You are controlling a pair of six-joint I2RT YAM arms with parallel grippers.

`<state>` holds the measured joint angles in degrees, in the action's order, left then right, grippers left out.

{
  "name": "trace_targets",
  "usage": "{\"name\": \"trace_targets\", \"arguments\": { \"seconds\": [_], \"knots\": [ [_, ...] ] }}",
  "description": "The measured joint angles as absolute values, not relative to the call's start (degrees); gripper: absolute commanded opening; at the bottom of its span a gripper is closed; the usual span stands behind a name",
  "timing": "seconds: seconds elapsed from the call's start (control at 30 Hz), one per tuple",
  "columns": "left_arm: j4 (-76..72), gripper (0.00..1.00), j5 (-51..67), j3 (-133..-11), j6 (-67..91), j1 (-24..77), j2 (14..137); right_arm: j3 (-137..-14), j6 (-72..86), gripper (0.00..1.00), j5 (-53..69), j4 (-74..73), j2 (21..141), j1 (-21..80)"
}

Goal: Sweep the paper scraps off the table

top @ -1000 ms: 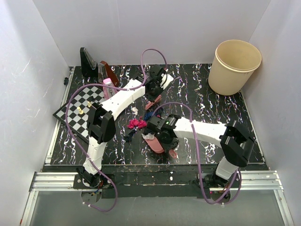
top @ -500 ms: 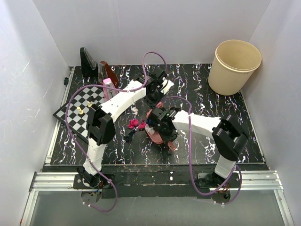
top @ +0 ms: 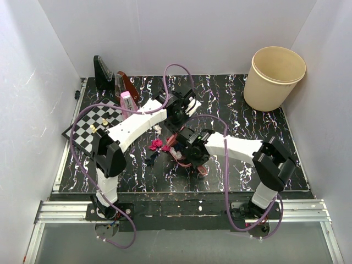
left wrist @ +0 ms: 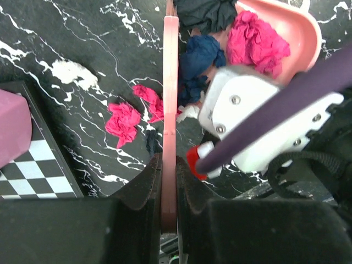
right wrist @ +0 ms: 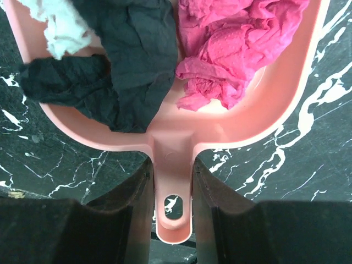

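In the right wrist view a pink dustpan (right wrist: 275, 104) lies on the black marbled table (right wrist: 308, 165). My right gripper (right wrist: 172, 179) is shut on its handle. Paper scraps lie in the pan: a black wad (right wrist: 126, 60), a magenta wad (right wrist: 236, 49) and a white one (right wrist: 60, 27). My left gripper (left wrist: 169, 181) is shut on a thin pink brush (left wrist: 170, 82), seen edge-on, that stands against the pan's mouth. Dark blue scraps (left wrist: 201, 55) sit at that mouth. Magenta scraps (left wrist: 124, 121) lie loose left of the brush. From above, both grippers (top: 177, 113) (top: 196, 161) meet mid-table.
A beige bin (top: 274, 77) stands at the back right corner. A chessboard (top: 91, 132) with small pieces lies at the left, with a pink block (top: 127, 102) and dark stands (top: 102, 71) behind it. A white scrap (left wrist: 71, 71) lies near the board.
The right arm has pushed the dustpan slightly away from the front edge, toward the scraps. The left arm has drawn the brush nearer to the pan's mouth.
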<state>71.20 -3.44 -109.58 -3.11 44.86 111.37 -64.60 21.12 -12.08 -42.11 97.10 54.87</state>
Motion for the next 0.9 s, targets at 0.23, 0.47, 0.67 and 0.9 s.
{"name": "trace_targets", "arguments": {
  "seconds": [0.23,0.47,0.67,0.9],
  "knots": [
    [67.5,0.0,-4.2,-104.1,4.2,43.7,104.3,-59.0,20.8,0.01,-14.3,-38.2,90.7,54.9],
    [56.3,0.0,-4.3,-89.2,12.5,36.4,91.6,-55.1,21.0,0.01,-13.9,-36.9,83.5,54.9],
    [50.4,0.0,-4.7,-81.3,17.0,34.7,83.5,-54.5,21.3,0.01,-13.6,-38.2,79.7,54.9],
    [47.5,0.0,-7.3,-74.4,20.2,34.6,75.8,-60.6,22.1,0.01,-13.6,-44.9,78.8,53.1]
  ]
}}
